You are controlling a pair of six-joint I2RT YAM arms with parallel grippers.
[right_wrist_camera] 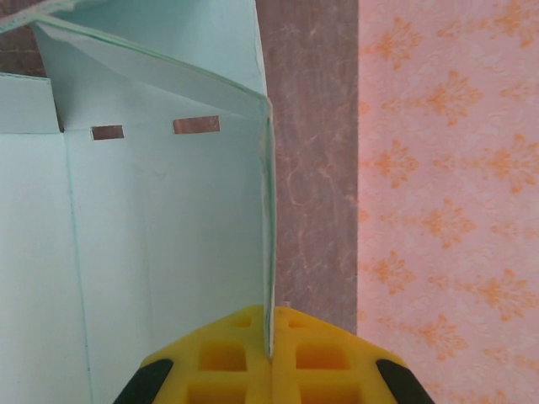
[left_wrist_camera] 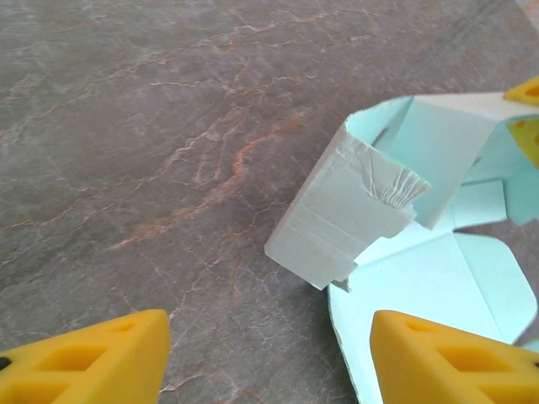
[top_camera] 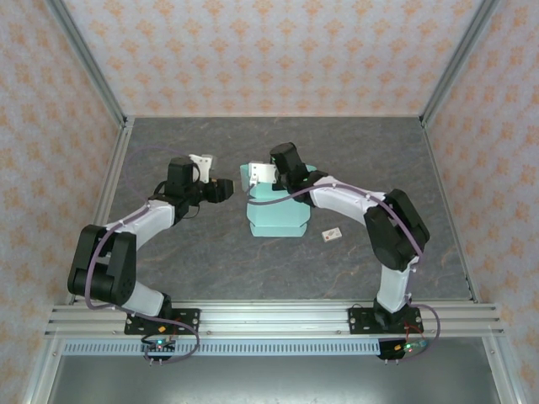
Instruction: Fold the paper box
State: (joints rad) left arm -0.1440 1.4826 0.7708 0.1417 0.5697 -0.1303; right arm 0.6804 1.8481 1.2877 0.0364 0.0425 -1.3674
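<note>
Wallpaper (top_camera: pixel 253 50) in pale pink with an orange floral motif wraps the enclosure on three sides, and inside it lies the grey marbled table (top_camera: pixel 278 269), seen from above. Both arms reach in from the near rail, the left arm (top_camera: pixel 126 240) bent up and across toward the middle, the right arm (top_camera: pixel 379 219) curling in from the other side. Between them, at the centre of the table, sits the paper box (top_camera: pixel 274 220), mint-green card that is part flat and part raised: its near panel lies flat on the surface, its far end stands up. The left wrist camera sees a creased, whitish flap (left_wrist_camera: pixel 345 210) standing at a tilt over the flat green panel (left_wrist_camera: pixel 429 286), with crumple marks near its top corner. On to the right gripper (right_wrist_camera: pixel 271 324): its yellow fingers are pressed together on the thin edge of an upright wall of the box (right_wrist_camera: pixel 168 236), the card running straight into the seam between them, two small slots showing in the fold above. The left gripper (left_wrist_camera: pixel 269 362) hangs just left of the box, fingers partly open, nothing held between them. And smallest of all, a tiny white tag (top_camera: pixel 333 234) with a red mark lies on the table just right of the box, apart from it.
</note>
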